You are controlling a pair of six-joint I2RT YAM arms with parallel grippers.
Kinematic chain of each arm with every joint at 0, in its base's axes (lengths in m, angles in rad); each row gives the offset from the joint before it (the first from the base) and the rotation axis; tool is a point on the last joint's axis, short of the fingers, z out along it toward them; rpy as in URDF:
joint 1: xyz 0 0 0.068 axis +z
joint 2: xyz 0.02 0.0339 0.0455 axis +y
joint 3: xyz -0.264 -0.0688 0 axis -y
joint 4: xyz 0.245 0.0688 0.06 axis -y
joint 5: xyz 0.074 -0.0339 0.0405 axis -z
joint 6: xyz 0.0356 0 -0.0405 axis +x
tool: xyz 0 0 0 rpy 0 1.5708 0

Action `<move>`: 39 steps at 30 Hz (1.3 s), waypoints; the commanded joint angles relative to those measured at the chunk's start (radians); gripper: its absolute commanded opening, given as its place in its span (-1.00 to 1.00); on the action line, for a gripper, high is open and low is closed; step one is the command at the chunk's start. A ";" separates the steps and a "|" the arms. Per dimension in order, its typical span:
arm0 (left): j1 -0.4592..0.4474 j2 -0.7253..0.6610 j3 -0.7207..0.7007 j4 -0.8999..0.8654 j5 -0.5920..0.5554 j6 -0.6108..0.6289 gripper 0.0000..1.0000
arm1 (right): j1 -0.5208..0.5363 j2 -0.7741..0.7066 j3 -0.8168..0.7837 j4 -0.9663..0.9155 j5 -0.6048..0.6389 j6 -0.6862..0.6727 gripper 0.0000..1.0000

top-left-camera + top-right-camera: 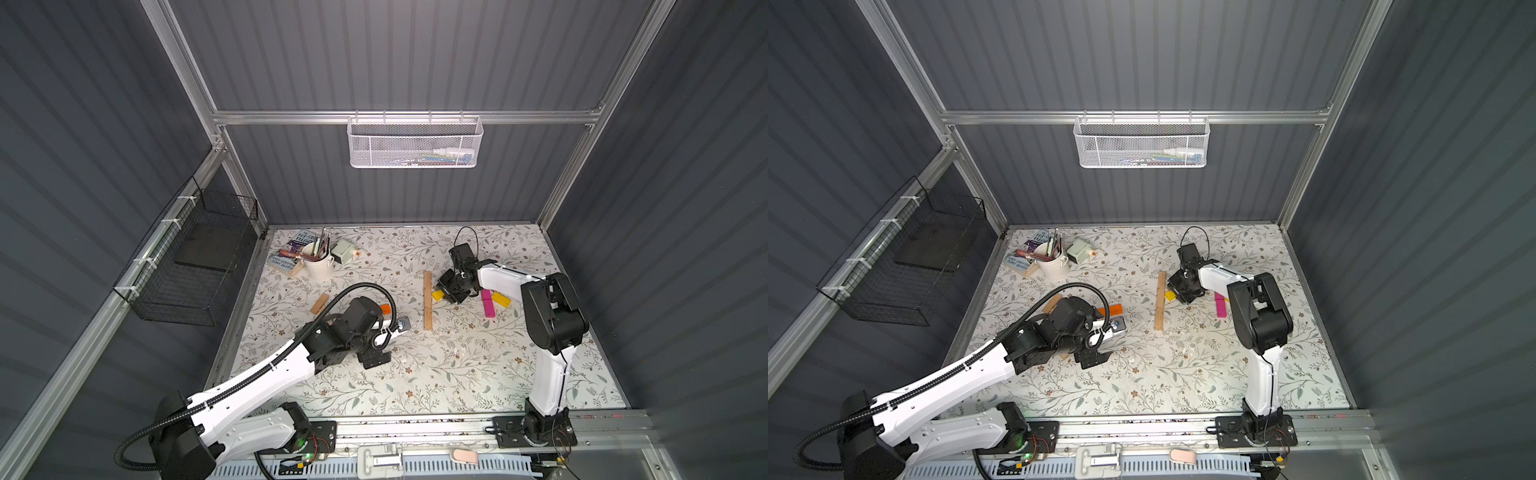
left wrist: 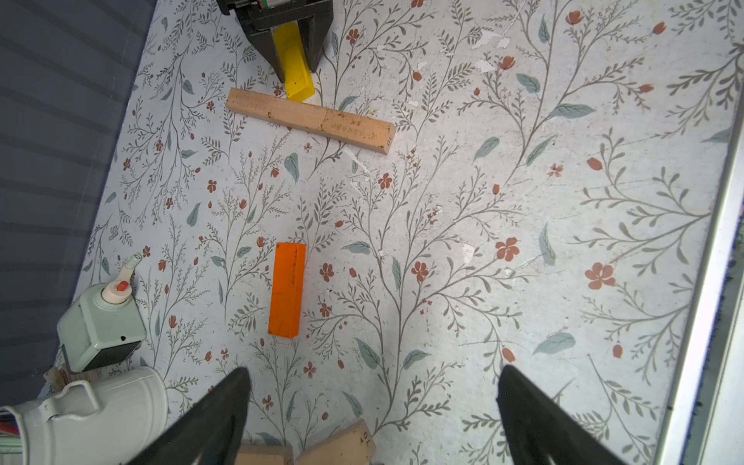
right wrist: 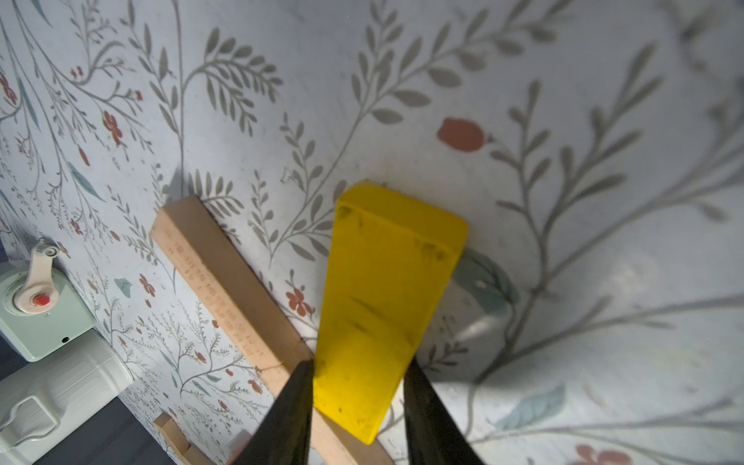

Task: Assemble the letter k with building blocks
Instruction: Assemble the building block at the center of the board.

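Right gripper (image 3: 360, 364), tilted down, clamps yellow block (image 3: 386, 282).

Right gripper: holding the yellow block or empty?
Shut on the yellow block: in the right wrist view the right gripper has both jaws pressed against its sides. The left wrist view shows the same.

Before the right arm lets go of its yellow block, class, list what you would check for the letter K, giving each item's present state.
1. Right gripper shut on yellow block: ok.
2. Tan spine lies straight on the table: ok.
3. Yellow block touching the spine: cannot tell.
4. Left gripper open, apart from the spine: ok.
5. Orange block lies free for the other stroke: ok.
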 commanded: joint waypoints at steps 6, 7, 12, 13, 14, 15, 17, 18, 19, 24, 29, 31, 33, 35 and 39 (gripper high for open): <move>0.006 -0.020 -0.017 0.006 -0.004 -0.008 0.93 | -0.003 0.019 -0.007 -0.009 -0.003 0.004 -0.21; 0.006 -0.019 -0.016 0.006 -0.004 -0.008 0.93 | -0.003 0.013 -0.010 -0.009 -0.003 0.006 -0.20; 0.005 -0.020 -0.024 0.025 -0.035 -0.036 0.93 | -0.003 -0.039 -0.029 -0.011 0.001 0.002 -0.14; 0.006 -0.022 -0.028 0.034 -0.041 -0.044 0.93 | -0.002 -0.054 -0.033 -0.013 0.005 0.000 -0.13; 0.008 -0.026 -0.032 0.044 -0.045 -0.053 0.96 | -0.003 -0.069 -0.038 -0.015 0.008 -0.003 -0.11; 0.011 -0.028 -0.037 0.054 -0.048 -0.064 0.96 | -0.003 -0.087 -0.041 -0.023 0.011 -0.008 -0.07; 0.024 -0.033 -0.042 0.071 -0.053 -0.087 0.99 | -0.005 -0.129 -0.045 -0.053 0.020 -0.023 -0.04; 0.032 -0.029 -0.041 0.076 -0.053 -0.094 0.99 | -0.008 -0.149 -0.050 -0.065 0.023 -0.031 -0.03; 0.040 -0.027 -0.042 0.079 -0.053 -0.101 0.99 | -0.007 -0.176 -0.058 -0.072 0.023 -0.041 -0.03; 0.145 0.049 0.000 0.088 0.047 -0.151 0.95 | -0.008 -0.373 -0.146 -0.069 0.063 -0.137 0.05; 0.285 0.267 0.164 -0.013 0.151 -0.203 0.84 | -0.006 -0.652 -0.247 -0.121 0.213 -0.292 0.31; 0.338 0.354 0.212 -0.052 0.198 -0.207 0.80 | -0.006 -0.775 -0.302 -0.110 0.251 -0.375 0.46; 0.376 0.442 0.254 -0.073 0.228 -0.193 0.76 | -0.008 -0.905 -0.366 -0.077 0.270 -0.453 0.60; 0.405 0.514 0.293 -0.100 0.246 -0.171 0.75 | -0.008 -1.027 -0.439 -0.025 0.270 -0.519 0.77; 0.424 0.646 0.369 -0.128 0.272 -0.113 0.75 | -0.009 -1.237 -0.586 0.103 0.201 -0.625 0.98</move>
